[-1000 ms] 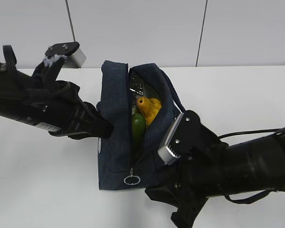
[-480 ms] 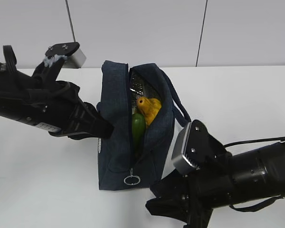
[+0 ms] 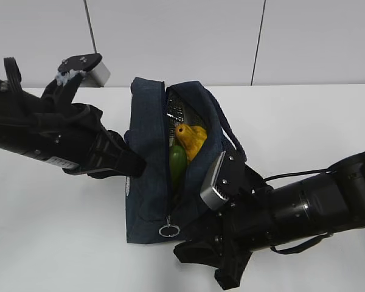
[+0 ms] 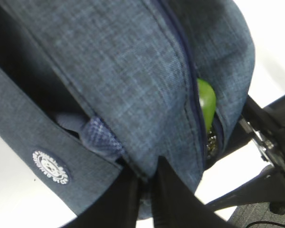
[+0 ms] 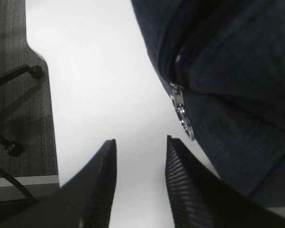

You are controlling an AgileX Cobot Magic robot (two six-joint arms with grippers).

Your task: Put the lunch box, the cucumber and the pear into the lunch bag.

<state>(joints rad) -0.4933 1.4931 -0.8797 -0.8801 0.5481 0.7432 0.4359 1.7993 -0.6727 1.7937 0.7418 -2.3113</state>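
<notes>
The navy lunch bag (image 3: 147, 176) stands on the white table with its zipper open. The yellow-orange pear (image 3: 192, 139) and the green cucumber (image 3: 177, 163) lie inside; the cucumber's end (image 4: 206, 100) peeks through the slit in the left wrist view. The lunch box is hidden. My left gripper (image 3: 135, 165) is shut on a fold of the bag's left side (image 4: 145, 172). My right gripper (image 3: 198, 266) hovers open and empty above the table (image 5: 140, 141) at the bag's near end. The metal ring pull (image 5: 184, 119) hangs just right of its right finger.
Silver foil lining (image 3: 175, 111) shows at the bag's far end, and the bag's handle strap (image 3: 230, 135) loops on its right side. The table edge and dark floor (image 5: 19, 95) lie to the left in the right wrist view.
My right gripper has moved slightly left, still near the ring pull at the bag's near end. The left gripper still pinches the bag and has not moved.
</notes>
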